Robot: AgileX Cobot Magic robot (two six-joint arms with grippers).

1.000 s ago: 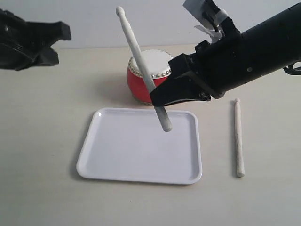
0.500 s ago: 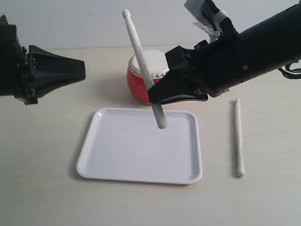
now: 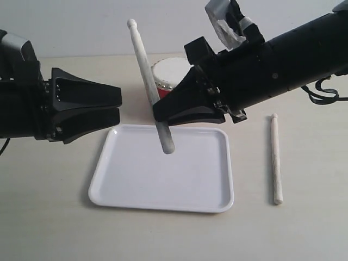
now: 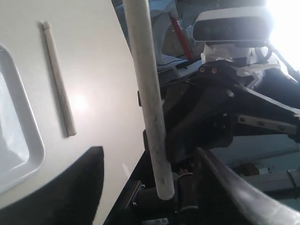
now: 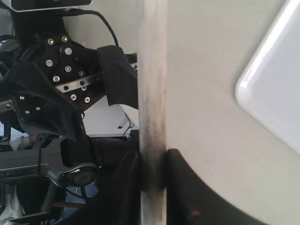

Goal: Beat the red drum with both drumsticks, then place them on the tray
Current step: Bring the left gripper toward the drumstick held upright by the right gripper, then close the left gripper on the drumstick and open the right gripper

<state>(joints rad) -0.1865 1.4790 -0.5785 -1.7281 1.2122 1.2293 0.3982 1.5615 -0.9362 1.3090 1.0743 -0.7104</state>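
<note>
Right gripper point(image 3: 159, 111) pinches the tilted stick point(image 3: 142, 60) mid-frame; left gripper point(image 3: 116, 105), spread wide, could knock it loose if it closes off-center.

A robotics lab, it seems: bare pale tabletop point(image 3: 49, 228), plain wall point(image 3: 98, 27); black robot arms point(image 3: 293, 60) carrying cameras point(image 4: 232, 26).

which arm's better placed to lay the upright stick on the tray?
Right. The right gripper is shut on the stick, whose lower end hangs over the tray. The left gripper is open and empty, off the tray's left side and clear of the stick.
</note>
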